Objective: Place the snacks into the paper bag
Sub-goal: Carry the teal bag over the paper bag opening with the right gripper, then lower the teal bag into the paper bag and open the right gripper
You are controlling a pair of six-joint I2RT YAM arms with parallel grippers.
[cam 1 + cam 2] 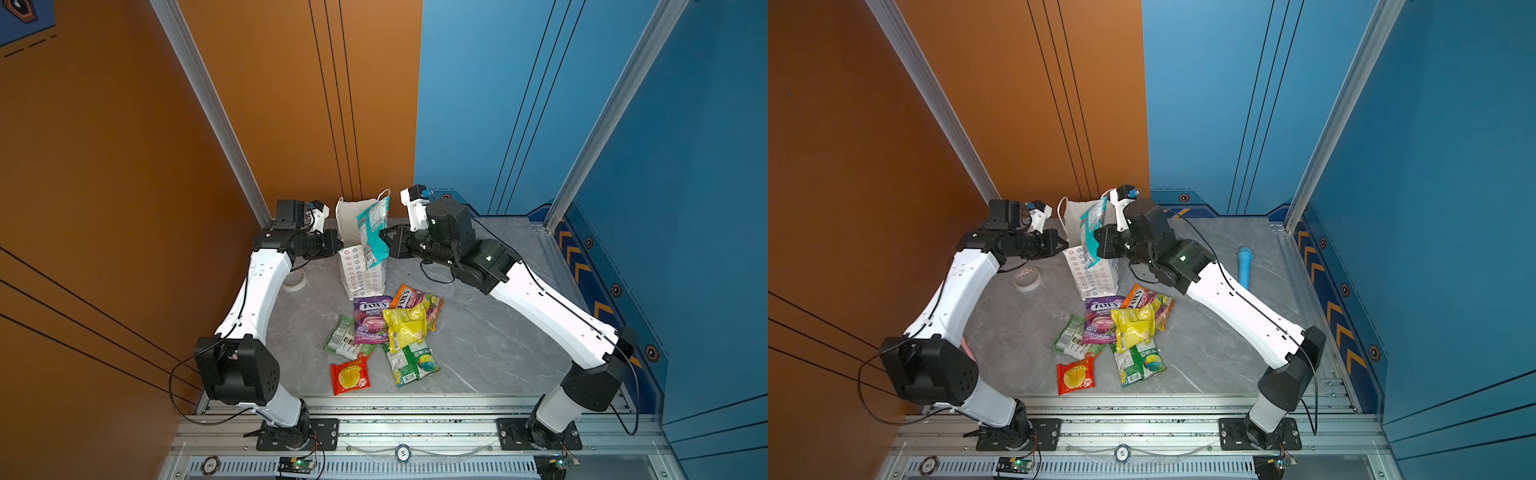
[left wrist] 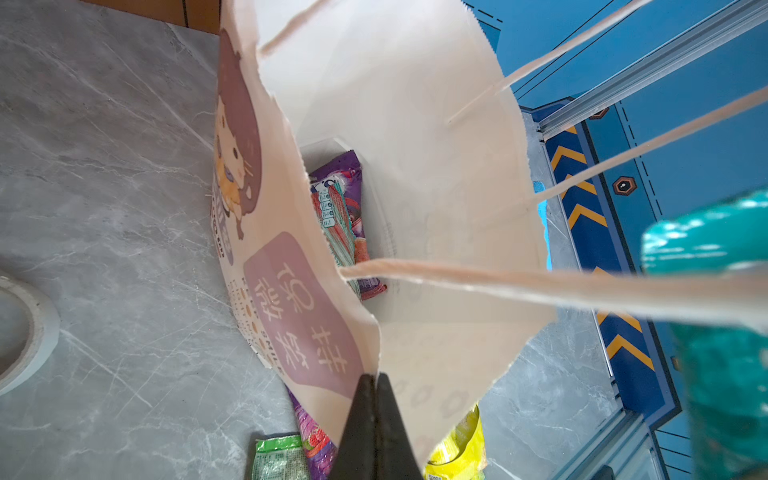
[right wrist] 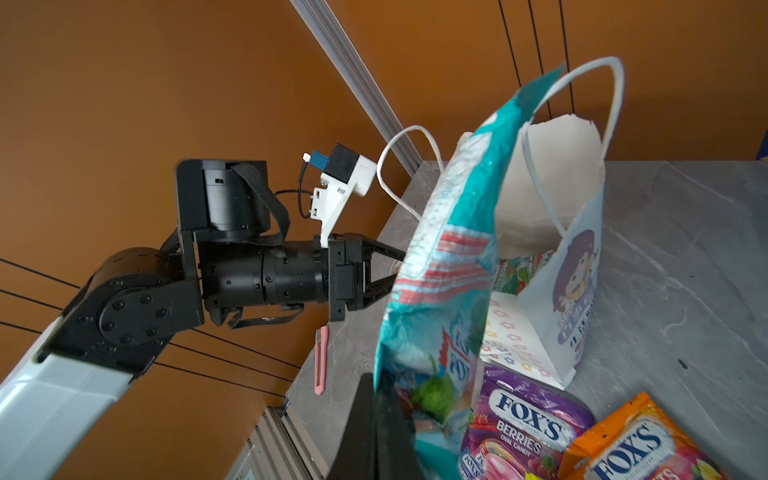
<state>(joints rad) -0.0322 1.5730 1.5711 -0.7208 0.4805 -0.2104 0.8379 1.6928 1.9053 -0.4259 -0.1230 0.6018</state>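
**Paper bag** (image 1: 360, 274): stands upright at the back centre of the grey table (image 1: 490, 332), mouth open, cord handles up. The left wrist view shows a purple packet (image 2: 348, 174) and a striped packet (image 2: 334, 224) inside, against the front wall.

**Teal packet** (image 1: 374, 232): off the table, long side near vertical, at the bag's mouth on the right arm's side. In the left wrist view it sits outside the rim.

**Right arm:** the white link runs from the front-rail base toward the back. The wrist then turns inward, roughly level, pointing at the bag.
**Right gripper** (image 3: 374, 384): jaws closed on an edge of the teal packet, which it holds.

**Left arm:** mirrors the right, with the wrist turned inward toward the bag from the other side.
**Left gripper** (image 2: 372, 380): fingers pressed together on the bag's rim, at the corner where the printed front meets the side panel.

**Loose snacks, just in front of the bag:**
- purple FOX'S packet (image 1: 371, 318)
- orange FOX'S packet (image 1: 406, 296)
- yellow pouch (image 1: 405, 328), lying across both FOX'S packets
- green pouch (image 1: 344, 343)
- second green pouch (image 1: 411, 362)
- red pouch (image 1: 350, 376), nearest the rail and apart from the pile

**Further out:**
- tape roll (image 1: 1026, 278), beside the left forearm
- blue stick (image 1: 1244, 266), beyond the right arm
- pink cutter (image 3: 320, 359), on the table edge
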